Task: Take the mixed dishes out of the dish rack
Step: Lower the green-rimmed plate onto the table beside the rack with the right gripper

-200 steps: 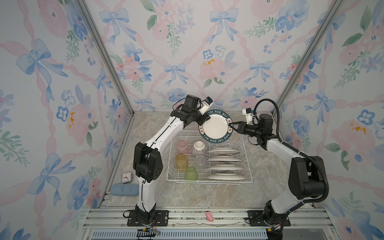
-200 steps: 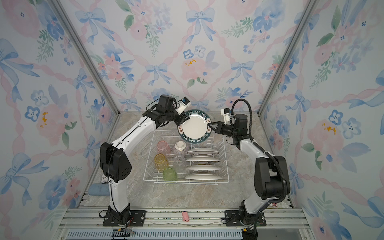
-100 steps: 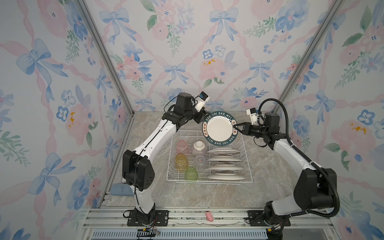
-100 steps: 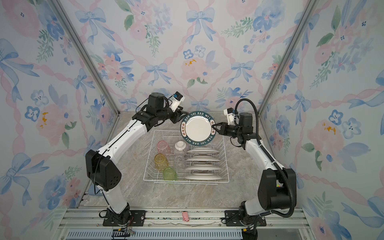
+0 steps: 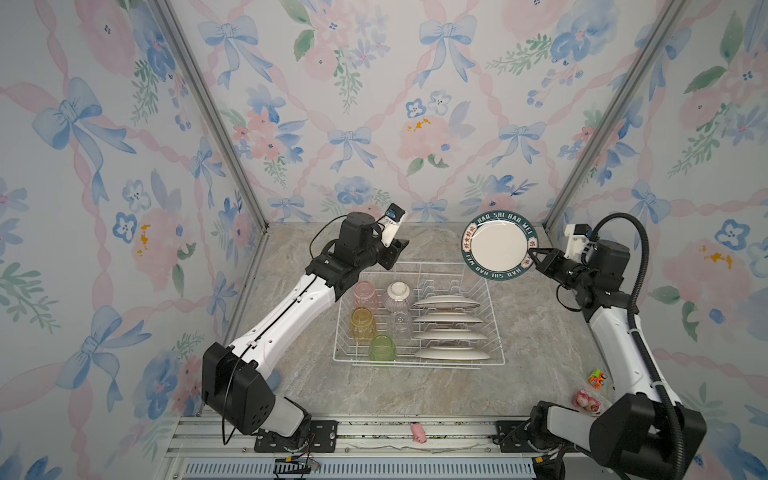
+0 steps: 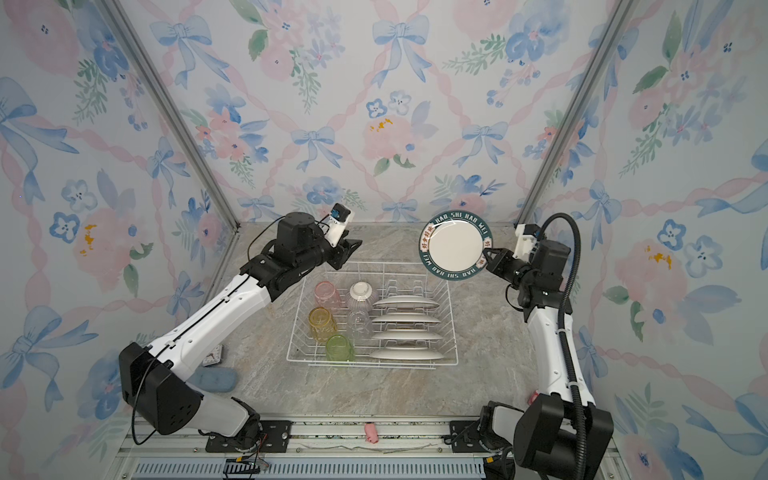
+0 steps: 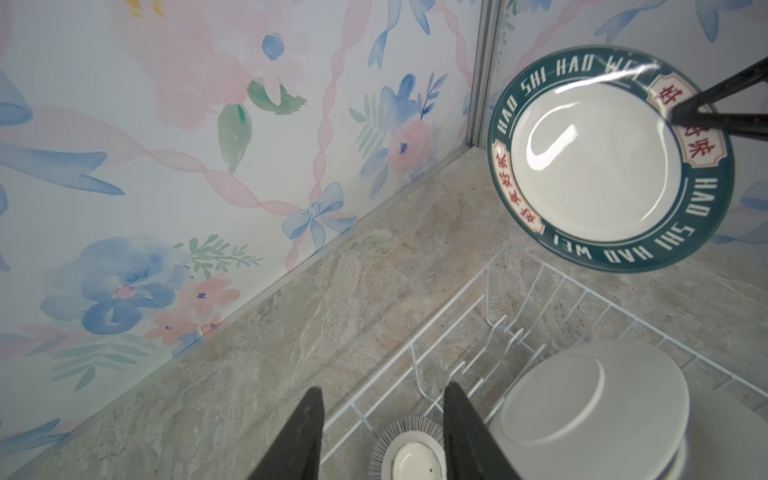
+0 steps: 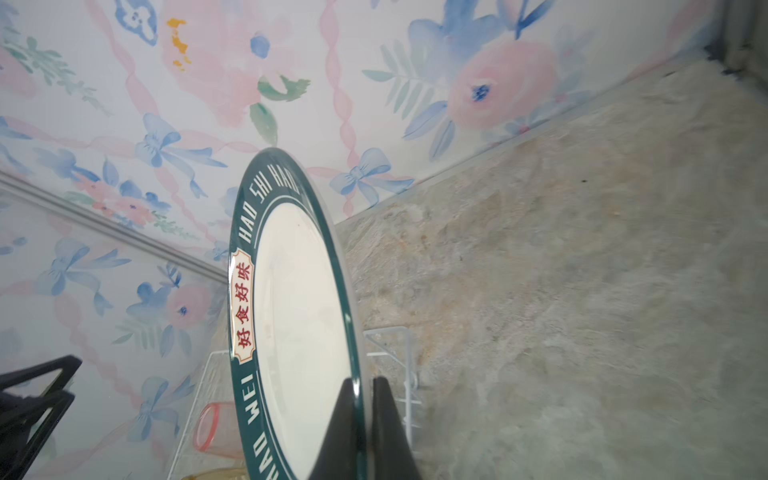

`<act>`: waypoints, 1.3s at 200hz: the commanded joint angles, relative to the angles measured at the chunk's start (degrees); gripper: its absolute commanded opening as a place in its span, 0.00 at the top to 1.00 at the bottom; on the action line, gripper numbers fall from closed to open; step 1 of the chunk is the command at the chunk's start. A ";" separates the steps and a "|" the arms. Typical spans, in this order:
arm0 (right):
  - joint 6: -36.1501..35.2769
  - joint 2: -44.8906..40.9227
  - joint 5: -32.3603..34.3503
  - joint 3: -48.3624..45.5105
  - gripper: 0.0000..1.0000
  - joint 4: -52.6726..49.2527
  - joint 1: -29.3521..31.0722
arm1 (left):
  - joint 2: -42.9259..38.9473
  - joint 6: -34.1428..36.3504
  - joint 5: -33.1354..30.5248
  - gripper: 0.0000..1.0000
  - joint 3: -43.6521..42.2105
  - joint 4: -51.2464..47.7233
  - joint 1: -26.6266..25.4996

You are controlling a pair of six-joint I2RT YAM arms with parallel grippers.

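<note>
The white round plate with the dark green lettered rim [image 5: 498,247] now hangs just past the far right corner of the large white wire dish rack [image 5: 432,365], carried by the right gripper [image 5: 531,254] alone. A second ago it stood over the rack's far edge with the left gripper [image 5: 400,246] close against its other side. The left gripper has since drawn back to the rack's far left corner, jaws parted and empty. The hand-over therefore looks finished and the plate is clear of the prongs, ready, I judge, to be set down on the stone-patterned tabletop [image 5: 540,332] to the right of the rack. Four white plates [image 5: 446,320], the pink-striped ribbed bowl [image 5: 398,294] and four translucent tumblers [image 5: 363,324] are inside the rack, so most of the unloading lies ahead. The right wrist view shows what the top views cannot: the plate edge-on, its rim pinched tight between the two black fingers [image 8: 345,424]. The left wrist view shows the left gripper's jaws apart with nothing between them, above the bowl's white foot, and the plate's full face. Only the top views show all four tumblers.
</note>
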 commanded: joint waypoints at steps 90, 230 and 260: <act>2.43 5.31 8.06 -13.16 1.00 4.63 -15.09 | -6.41 -6.04 -2.58 0.54 -11.57 2.20 -3.91; 7.00 21.61 6.44 -15.49 1.00 18.31 -10.24 | 0.00 -5.00 -4.65 0.52 -7.33 1.11 -7.28; 7.06 24.17 5.51 -15.31 1.00 18.47 -10.00 | 1.12 -4.38 -4.98 0.52 -5.47 -0.90 -8.14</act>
